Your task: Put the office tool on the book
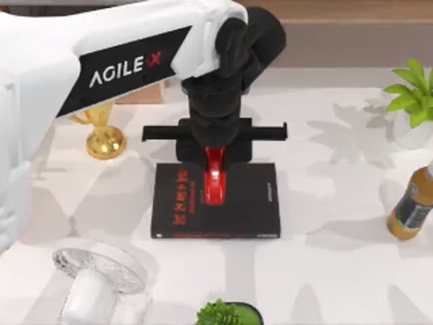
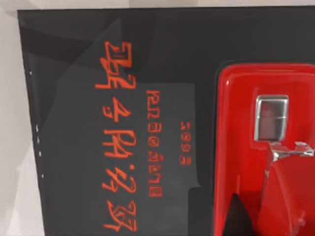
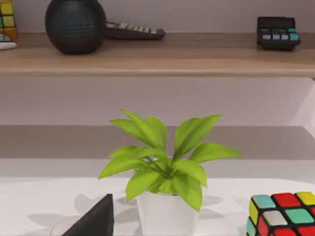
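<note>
The book (image 1: 183,203) lies flat in the middle of the table, black with red lettering (image 2: 120,142). The office tool (image 1: 215,179), small, glossy and red, is held lengthwise above the book's cover near its far edge; its red body (image 2: 241,128) also shows up close in the left wrist view. My left gripper (image 1: 214,157) hangs straight over the tool's far end and is shut on it, with one dark fingertip (image 2: 237,216) against the red body. My right arm is parked off to the right, with a dark piece of its gripper (image 3: 96,219) showing in the right wrist view.
A gold trophy (image 1: 105,139) stands left of the book. A glass-topped white object (image 1: 98,274) and a small green plant (image 1: 226,315) sit at the front. At the right are a potted plant (image 1: 413,95) and a bottle (image 1: 413,206). A colour cube (image 3: 283,214) lies near the plant.
</note>
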